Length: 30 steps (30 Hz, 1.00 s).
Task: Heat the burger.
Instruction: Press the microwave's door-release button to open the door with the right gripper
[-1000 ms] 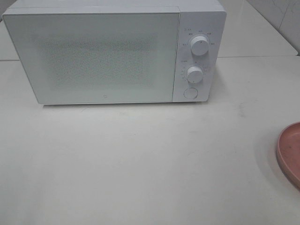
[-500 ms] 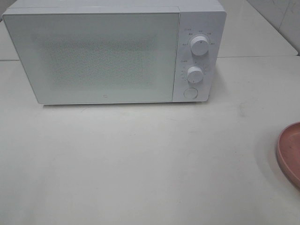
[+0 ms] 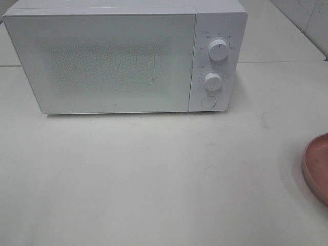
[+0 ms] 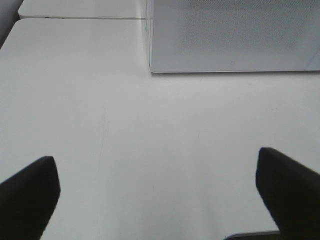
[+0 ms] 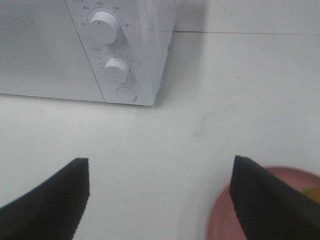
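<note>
My left claw (image 4: 157, 195) and right claw (image 5: 160, 200) stand wide, empty. The burger (image 5: 311, 192) — only a sliver shows — sits on the pink plate (image 5: 220, 226) by my right claw. Likely light, soft, stacked — I'd grip across the bun's sides gently.

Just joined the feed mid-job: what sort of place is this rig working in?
Likely a kitchen-style test counter: a white microwave with two dials, door shut, stands on a pale tabletop, and a pink plate sits at the right edge.
</note>
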### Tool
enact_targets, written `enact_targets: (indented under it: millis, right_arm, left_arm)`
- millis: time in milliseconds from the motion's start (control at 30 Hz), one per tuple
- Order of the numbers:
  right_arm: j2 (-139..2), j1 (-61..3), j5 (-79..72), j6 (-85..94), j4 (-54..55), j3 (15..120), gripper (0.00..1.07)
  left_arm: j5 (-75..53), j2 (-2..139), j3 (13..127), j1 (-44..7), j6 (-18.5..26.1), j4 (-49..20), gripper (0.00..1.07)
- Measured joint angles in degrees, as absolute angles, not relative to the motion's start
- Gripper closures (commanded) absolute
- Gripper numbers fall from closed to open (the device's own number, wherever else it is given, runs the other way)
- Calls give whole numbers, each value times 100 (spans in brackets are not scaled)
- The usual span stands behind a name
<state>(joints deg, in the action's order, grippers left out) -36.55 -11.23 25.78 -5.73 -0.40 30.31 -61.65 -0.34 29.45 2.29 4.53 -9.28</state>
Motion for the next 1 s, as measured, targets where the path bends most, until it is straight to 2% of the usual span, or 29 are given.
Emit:
enact_targets:
  millis: [1000]
  right_arm:
    - [-6371,-1123,-779,-533,-34,3031,32]
  left_arm:
    - [-6165,-34,2945,229,453,-928,7]
